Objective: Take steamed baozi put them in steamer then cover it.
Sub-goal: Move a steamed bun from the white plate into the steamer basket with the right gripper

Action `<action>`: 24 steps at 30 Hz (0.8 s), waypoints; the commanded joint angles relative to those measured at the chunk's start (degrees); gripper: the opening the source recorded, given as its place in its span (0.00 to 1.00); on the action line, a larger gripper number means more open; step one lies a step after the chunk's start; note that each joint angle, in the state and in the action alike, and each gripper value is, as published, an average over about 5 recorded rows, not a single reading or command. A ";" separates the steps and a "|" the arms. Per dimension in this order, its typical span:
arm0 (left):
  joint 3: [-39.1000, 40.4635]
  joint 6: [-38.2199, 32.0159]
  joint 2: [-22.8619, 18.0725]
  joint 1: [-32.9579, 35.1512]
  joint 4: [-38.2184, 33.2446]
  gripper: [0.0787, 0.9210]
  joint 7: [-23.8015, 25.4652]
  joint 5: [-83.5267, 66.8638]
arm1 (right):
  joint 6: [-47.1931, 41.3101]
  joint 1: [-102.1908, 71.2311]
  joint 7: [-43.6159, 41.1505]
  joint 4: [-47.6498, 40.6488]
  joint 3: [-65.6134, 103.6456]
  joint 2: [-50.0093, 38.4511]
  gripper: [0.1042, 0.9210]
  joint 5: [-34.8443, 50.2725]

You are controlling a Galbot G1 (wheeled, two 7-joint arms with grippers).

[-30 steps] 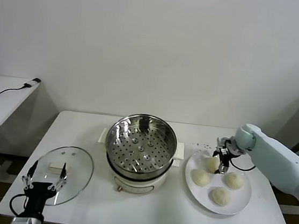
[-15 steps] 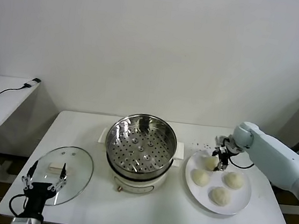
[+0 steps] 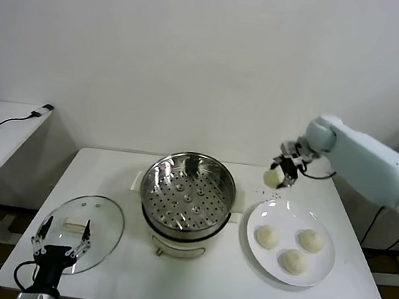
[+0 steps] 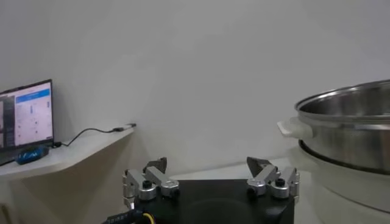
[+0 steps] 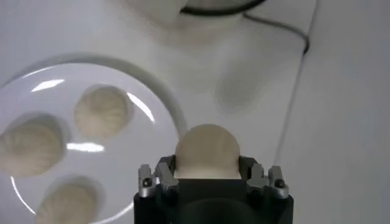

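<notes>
Steel steamer [image 3: 188,194] bare; three baozi [image 3: 267,237] plated.

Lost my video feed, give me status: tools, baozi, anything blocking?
Right tool shut on baozi, airborne between plate and steamer. Left tool open by cover. Three baozi on plate. Steamer open, path clear.

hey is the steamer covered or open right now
Open. The steamer shows its bare perforated bottom, and the lid lies flat on the table to its left.
</notes>
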 commanded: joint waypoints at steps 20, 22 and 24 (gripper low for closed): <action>0.48 0.75 0.04 0.13 -0.65 0.88 -0.24 0.25 | 27.79 -3.29 1.17 4.13 -0.60 23.21 0.69 -29.06; 0.40 0.72 0.06 0.17 -0.52 0.88 -0.25 0.15 | 27.68 -4.61 1.23 3.66 -0.65 23.31 0.69 -30.13; 0.39 0.73 0.06 0.10 -0.40 0.88 -0.29 0.10 | 27.63 -5.76 1.30 3.04 -0.61 23.40 0.69 -30.91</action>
